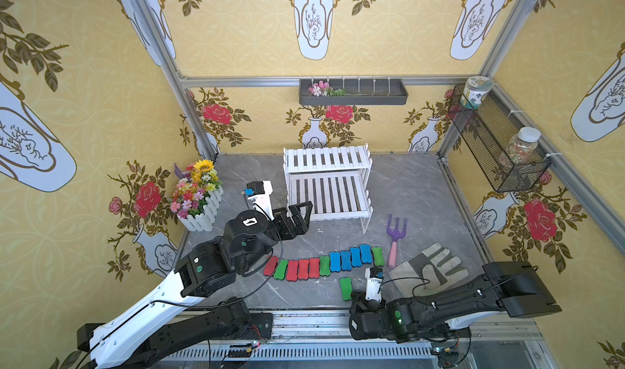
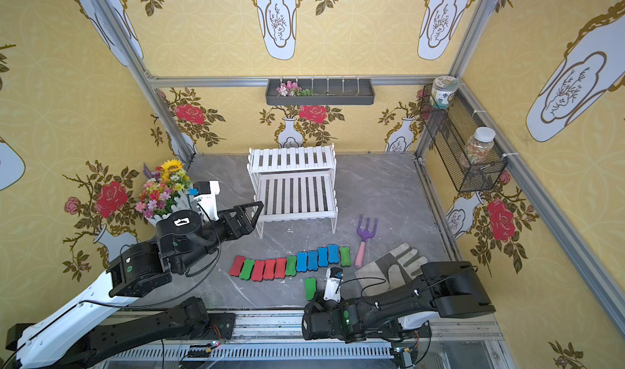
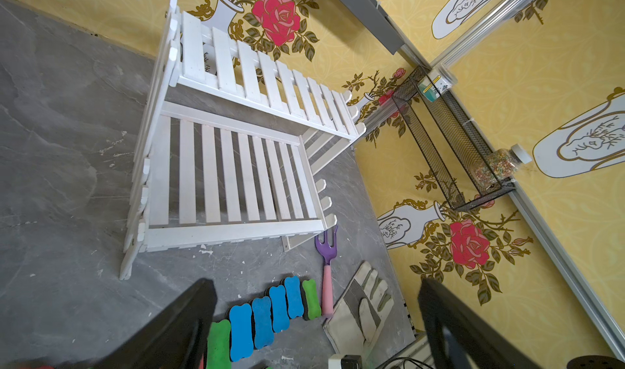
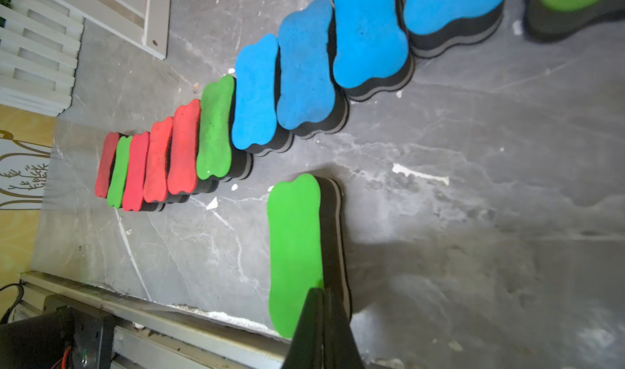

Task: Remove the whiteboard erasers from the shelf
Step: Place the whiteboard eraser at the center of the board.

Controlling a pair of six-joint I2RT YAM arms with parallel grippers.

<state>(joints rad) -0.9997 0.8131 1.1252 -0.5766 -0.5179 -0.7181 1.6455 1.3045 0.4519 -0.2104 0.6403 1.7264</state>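
Note:
The white two-tier shelf (image 1: pixel 328 184) (image 2: pixel 294 188) (image 3: pixel 230 167) stands at the back of the table, and both tiers are bare. Several red, green and blue whiteboard erasers (image 1: pixel 324 264) (image 2: pixel 291 264) (image 4: pixel 257 93) lie in a curved row on the table in front of it. One green eraser (image 1: pixel 345 288) (image 2: pixel 310 288) (image 4: pixel 294 249) lies apart, nearer the front edge. My left gripper (image 1: pixel 301 216) (image 2: pixel 252 211) (image 3: pixel 316 282) hangs open and empty by the shelf's front left corner. My right gripper (image 1: pixel 355 298) (image 4: pixel 319 291) is shut and empty, its tip at the lone green eraser's near end.
A purple hand fork (image 1: pixel 395 238) and a grey work glove (image 1: pixel 429 269) lie to the right of the row. A flower box (image 1: pixel 198 198) stands at the left. A dark wall tray (image 1: pixel 353 91) and a wire basket (image 1: pixel 497 144) with jars hang on the walls.

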